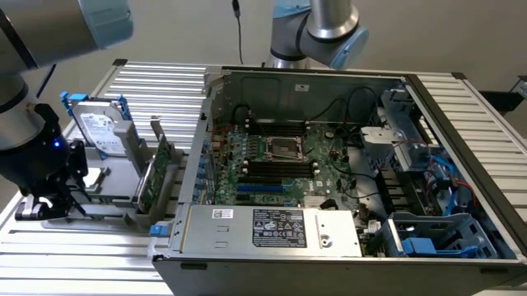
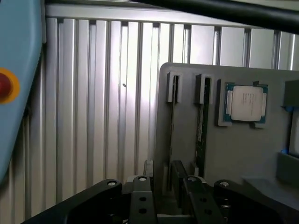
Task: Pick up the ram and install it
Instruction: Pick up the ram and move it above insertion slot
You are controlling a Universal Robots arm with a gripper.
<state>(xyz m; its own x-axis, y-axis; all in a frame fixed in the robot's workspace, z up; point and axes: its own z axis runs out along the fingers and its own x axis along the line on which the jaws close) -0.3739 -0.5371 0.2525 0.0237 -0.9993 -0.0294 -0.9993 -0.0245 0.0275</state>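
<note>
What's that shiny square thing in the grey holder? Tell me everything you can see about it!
The processor chip is a square with a dull silver metal lid, some faint print on it, and a thin blue-green edge all around. It lies flat with its lid facing out, tucked in a shallow pocket of the grey holder. Small grey tabs hug its lower corners. Nothing else touches it.

A plain, pale wall (image 1: 165, 31) runs across the back of the exterior view, from ten to one o'clock, evenly lit. A thin black cable (image 1: 239, 34) hangs down it near twelve. The bench (image 1: 157, 86) is ribbed silver metal, and its slats catch soft light. A dark fixture (image 1: 517, 92) stands at the edge near two o'clock.
</note>
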